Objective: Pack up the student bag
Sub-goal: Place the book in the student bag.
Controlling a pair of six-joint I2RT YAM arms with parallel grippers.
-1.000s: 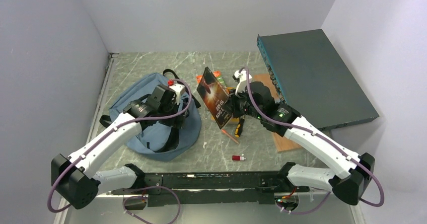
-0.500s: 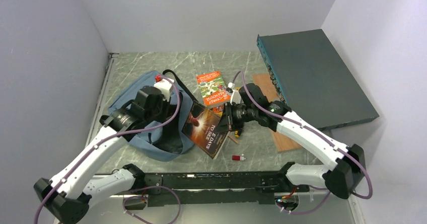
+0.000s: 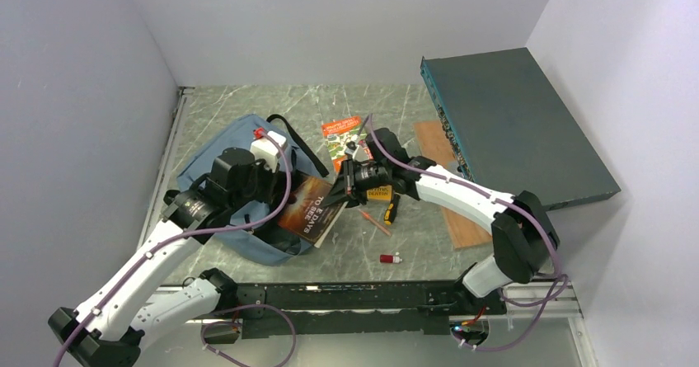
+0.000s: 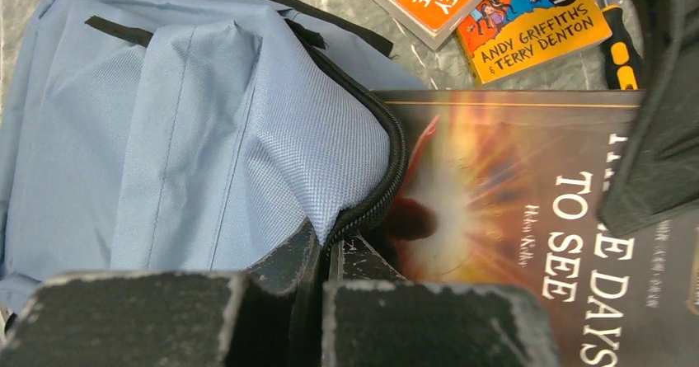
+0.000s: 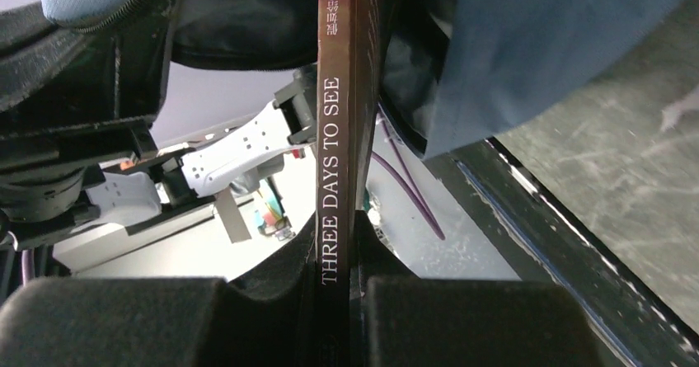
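Having swung down from upright within the last second, the book [image 3: 307, 209], clamped in the right gripper [image 5: 340, 301], now pokes into the student bag [image 3: 206, 152] near the table's [image 3: 247, 107] left edge, its zip [image 4: 387, 185] pinched open by the left gripper [image 4: 323, 289], so packing looks underway.

Three books: a dark book [image 3: 307, 210], an orange-and-green book [image 3: 340, 136] and an orange book [image 4: 536, 22] (in the top view, largely hidden under an arm). One backpack [image 3: 210, 157]. One screwdriver [image 3: 391, 210]. One pink stick [image 3: 376, 220], too thin to name. One small red-and-white item [image 3: 391, 258]. One wooden board [image 3: 463, 228]. One teal box [image 3: 519, 128]. Two arms: left arm [image 3: 157, 256], right arm [image 3: 462, 195].
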